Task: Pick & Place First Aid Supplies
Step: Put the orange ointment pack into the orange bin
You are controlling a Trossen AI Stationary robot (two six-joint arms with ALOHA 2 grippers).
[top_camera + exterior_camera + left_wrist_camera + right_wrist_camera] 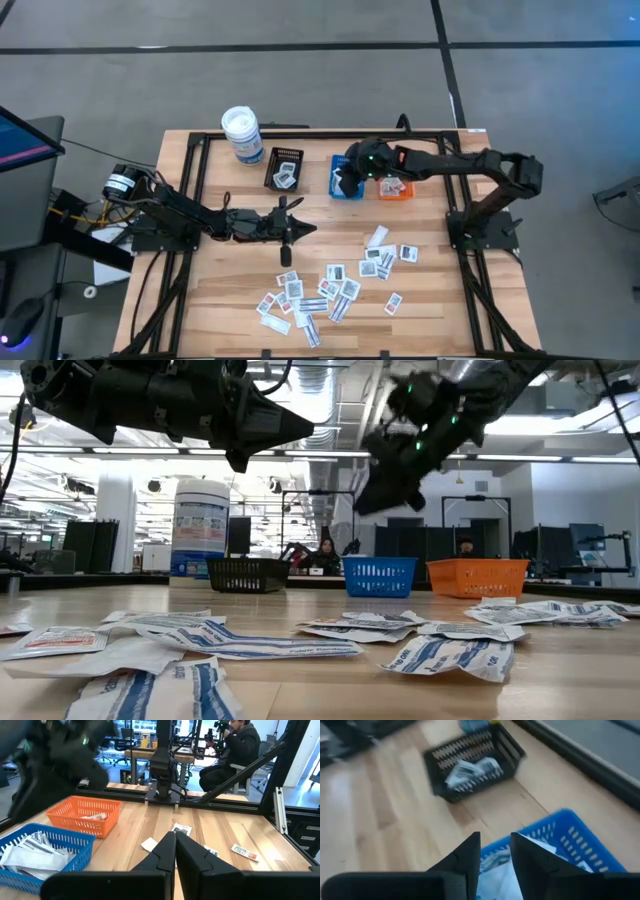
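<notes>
Many small white packets (330, 285) lie flat on the near half of the table, also seen in the low view (440, 652). My right gripper (347, 180) hovers over the blue tray (570, 840). Its fingers (495, 842) are slightly open with nothing between them, and white packets (500, 877) lie in the tray below. My left gripper (300, 228) hangs shut and empty above the table's middle (175, 842), pointing toward the right edge. The black tray (475, 765) and orange tray (82, 815) also hold packets.
A white round canister (242, 135) stands at the far left, next to the black tray (285, 170). The orange tray (395, 188) sits right of the blue one. A black frame rail (320, 135) runs along the table's edges. People sit in the room beyond (235, 750).
</notes>
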